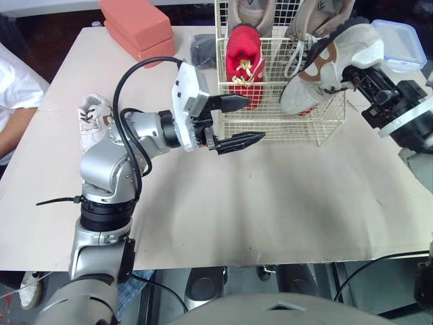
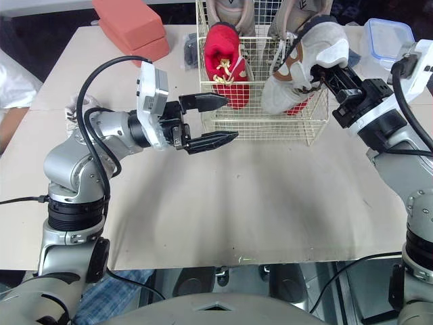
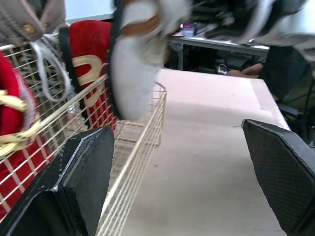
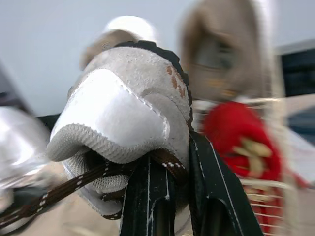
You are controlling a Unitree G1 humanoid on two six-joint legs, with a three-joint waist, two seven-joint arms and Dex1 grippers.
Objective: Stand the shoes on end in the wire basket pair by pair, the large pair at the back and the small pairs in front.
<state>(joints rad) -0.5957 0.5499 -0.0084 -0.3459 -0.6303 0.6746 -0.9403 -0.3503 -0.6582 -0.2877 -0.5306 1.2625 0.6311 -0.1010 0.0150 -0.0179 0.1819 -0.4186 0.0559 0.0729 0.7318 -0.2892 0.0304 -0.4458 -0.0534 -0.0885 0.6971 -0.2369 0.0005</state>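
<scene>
Quick rundown; the right gripper (image 2: 327, 72) is clamped tight on the heel end of a grey and white suede sneaker with brown laces (image 1: 325, 68); the right wrist view shows the black fingers pinching the collar and the laces hanging loose. That sneaker hangs toe down at the right end of the cream wire basket (image 1: 284, 123); honestly can't tell if the toe is inside the wires or just over the rim.

Already in the basket: a small red fabric shoe with yellow laces (image 1: 243, 61) on end at the front left; a second red shoe (image 3: 91, 44) just behind the hanging sneaker; two big beige shoes (image 1: 252, 10) standing at the back.

The left gripper (image 1: 252, 120) hovers right at the front wall of the basket with its jaws spread wide and nothing between them.

On the beige table (image 1: 270, 203), a small white sneaker (image 1: 93, 118) lies well apart from the basket on the left, partly behind the left arm; salmon foam blocks (image 1: 135, 27) sit at the far left and a clear plastic lidded box (image 1: 399, 40) at the far right; a person's white sleeve (image 1: 13, 88) shows at the left edge.
</scene>
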